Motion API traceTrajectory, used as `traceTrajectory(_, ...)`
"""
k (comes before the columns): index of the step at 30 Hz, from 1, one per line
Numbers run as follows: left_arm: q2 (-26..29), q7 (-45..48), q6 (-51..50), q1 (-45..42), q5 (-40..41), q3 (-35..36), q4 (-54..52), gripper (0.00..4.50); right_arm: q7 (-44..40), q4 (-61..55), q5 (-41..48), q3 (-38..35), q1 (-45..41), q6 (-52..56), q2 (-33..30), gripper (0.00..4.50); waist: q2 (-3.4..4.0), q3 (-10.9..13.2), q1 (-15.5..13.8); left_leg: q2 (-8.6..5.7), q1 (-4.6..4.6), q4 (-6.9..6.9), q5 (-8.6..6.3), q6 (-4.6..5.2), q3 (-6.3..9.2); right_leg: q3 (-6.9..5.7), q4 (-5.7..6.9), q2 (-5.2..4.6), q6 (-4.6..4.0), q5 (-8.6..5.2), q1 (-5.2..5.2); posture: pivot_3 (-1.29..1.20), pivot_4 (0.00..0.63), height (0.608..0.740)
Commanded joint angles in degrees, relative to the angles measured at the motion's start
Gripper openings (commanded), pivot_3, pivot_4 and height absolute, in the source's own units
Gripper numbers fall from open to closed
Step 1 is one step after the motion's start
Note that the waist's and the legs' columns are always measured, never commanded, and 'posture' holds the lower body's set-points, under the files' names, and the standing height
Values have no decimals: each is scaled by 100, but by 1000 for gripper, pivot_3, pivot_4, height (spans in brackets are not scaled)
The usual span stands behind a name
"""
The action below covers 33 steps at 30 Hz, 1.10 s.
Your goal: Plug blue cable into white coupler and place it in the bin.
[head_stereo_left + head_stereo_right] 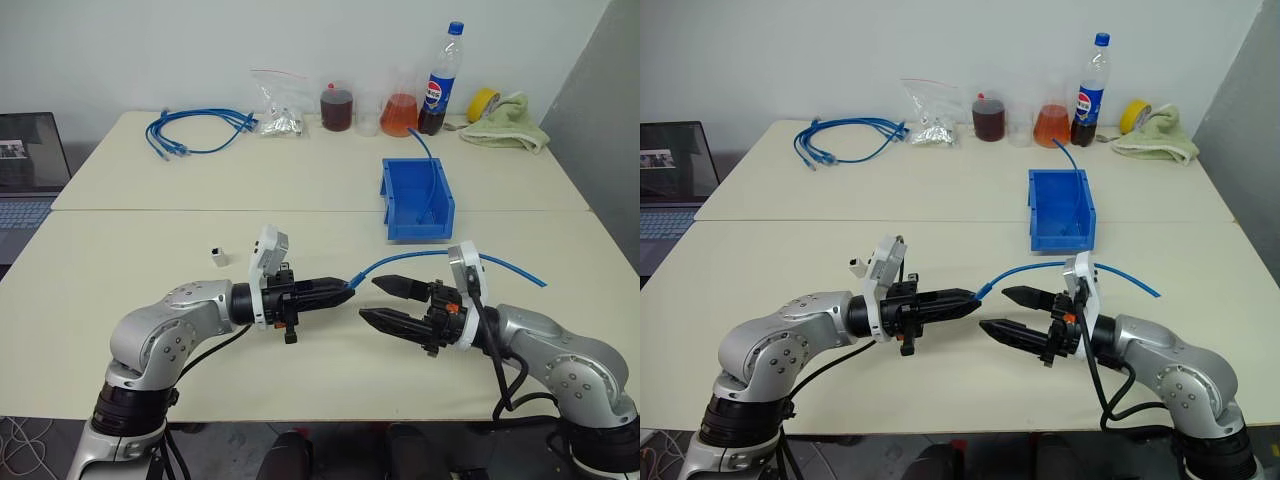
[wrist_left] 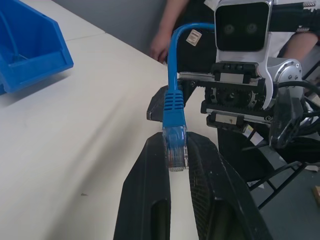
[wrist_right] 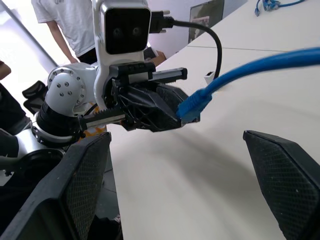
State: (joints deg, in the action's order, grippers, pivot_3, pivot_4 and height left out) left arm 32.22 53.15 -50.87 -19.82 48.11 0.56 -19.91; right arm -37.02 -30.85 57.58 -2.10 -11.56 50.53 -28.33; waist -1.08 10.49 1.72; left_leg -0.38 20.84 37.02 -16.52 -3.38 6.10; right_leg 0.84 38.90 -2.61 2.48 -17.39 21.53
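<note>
Bright-blue and thin, the blue cable (image 1: 400, 260) is hanging in the air above the front half of the table (image 1: 150, 290), its clear plug (image 2: 175, 147) being pinched between the closed jaws of the left gripper (image 1: 343, 288). From the plug the cable is arching up and away toward the robot's right, passing behind the right gripper's wrist camera and ending free in the air over the right part of the table.

The right gripper (image 1: 385, 303) is facing the left one, just beside the plug, with its jaws standing wide apart and holding nothing. Both grippers are pointing roughly level at each other over the near table.

The white coupler (image 1: 217, 254) is sitting on the table by itself, beyond the left arm and well apart from both grippers. The bin (image 1: 416, 200) is resting farther back, right of centre, near the seam between the two table halves, and another thin blue cable (image 1: 428, 160) is dangling into it from behind.

Along the back edge, a coiled bundle of blue cables (image 1: 195, 130) is lying at the left, with a clear bag of small parts (image 1: 278, 115) just beside it. Right of the bag are standing a jar of dark liquid (image 1: 337, 106), a flask of orange liquid (image 1: 400, 112) and a cola bottle (image 1: 443, 80). A yellow tape roll (image 1: 483, 103) and a pale green cloth (image 1: 510, 125) are sitting at the far right. A laptop (image 1: 30, 170) is showing at the left edge, off the table.
</note>
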Motion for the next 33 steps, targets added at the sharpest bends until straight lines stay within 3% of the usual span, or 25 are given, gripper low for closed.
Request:
traceTrajectory(1, 81, 79, 29, 44, 175, 126, -193, 221, 10, -14, 288, -112, -118, 41, 6, 4500, 0, 0, 1, 0, 0, 0, 0, 0, 0, 0, 0, 0, 0, 0, 0, 0, 150, 740)
traceTrajectory(22, 90, -55, -83, -41, 473, 76, -373, 221, -239, 454, 79, 313, -590, -87, 169, 4500, 1, 0, 3, 1, 2, -2, 0, 0, -1, 1, 0, 1, 0, 0, 5, 0, 150, 740)
traceTrajectory(25, 115, -55, -109, -48, 502, 77, -396, 221, -280, 490, 72, 314, -613, -75, 194, 4023, 1, 0, 2, 0, 2, -1, 0, 0, -2, 3, 0, 0, 0, 0, 5, 0, 150, 740)
traceTrajectory(33, 210, 14, -93, 9, 477, 59, -424, 221, -263, 620, 297, 168, -662, 19, 271, 2142, 1, 0, 4, 1, 3, -2, 0, 0, -1, 5, 0, 0, 0, 0, 9, 0, 150, 740)
